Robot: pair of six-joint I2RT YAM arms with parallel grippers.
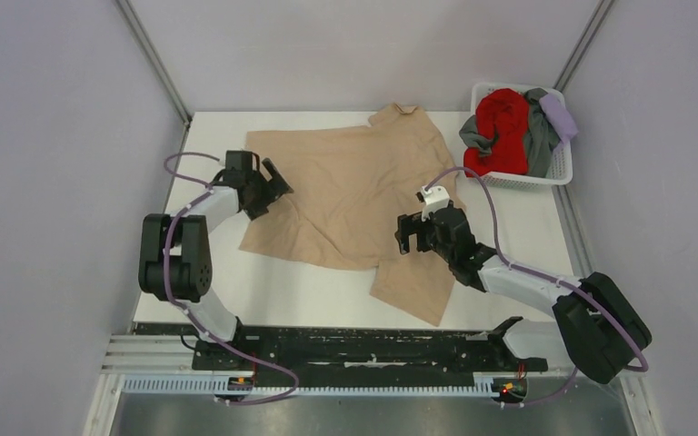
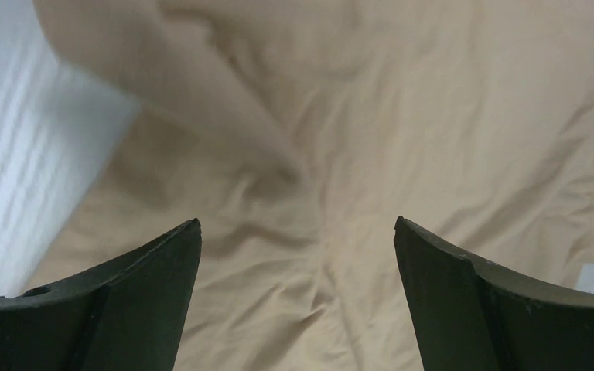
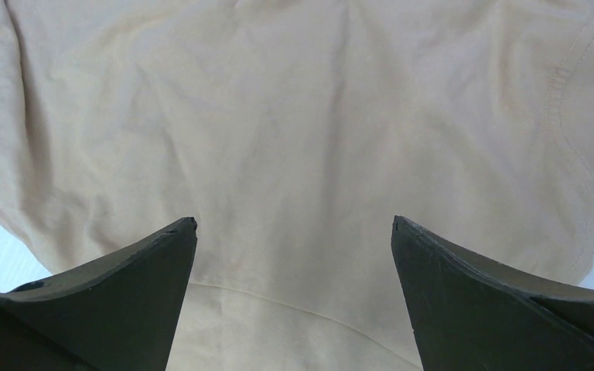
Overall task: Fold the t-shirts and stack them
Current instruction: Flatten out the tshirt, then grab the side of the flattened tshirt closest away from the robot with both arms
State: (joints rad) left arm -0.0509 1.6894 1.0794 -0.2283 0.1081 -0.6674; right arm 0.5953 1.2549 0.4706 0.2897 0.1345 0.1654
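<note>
Tan t-shirt (image 1: 354,186): lies spread and wrinkled on the white tabletop (image 1: 309,295). A sleeve is at the far edge, and one flap reaches toward the near edge, right of centre. A fold runs along its left side, and in the left wrist view this shows as a raised ridge of cloth (image 2: 433,116).

Left gripper (image 1: 273,182): over the shirt's left border, toward the left edge of the tabletop. Its jaws stand wide apart (image 2: 297,224) and grip nothing. Only cloth shows below the gap. Whether the fingertips touch the cloth cannot be told.

Right gripper (image 1: 406,234): over the shirt's right portion, toward the near edge. Its jaws are also spread wide (image 3: 294,220) and hold nothing. Smooth cloth and a stitched hem (image 3: 294,116) lie beneath.

Basket (image 1: 561,173): a white lattice basket standing at the far right corner of the tabletop, apart from the tan shirt. Heaped inside are a red t-shirt (image 1: 502,123), a grey t-shirt (image 1: 538,141) and a pale lavender t-shirt (image 1: 559,116), all unfolded. Grey cloth hangs over the basket's left rim.
</note>
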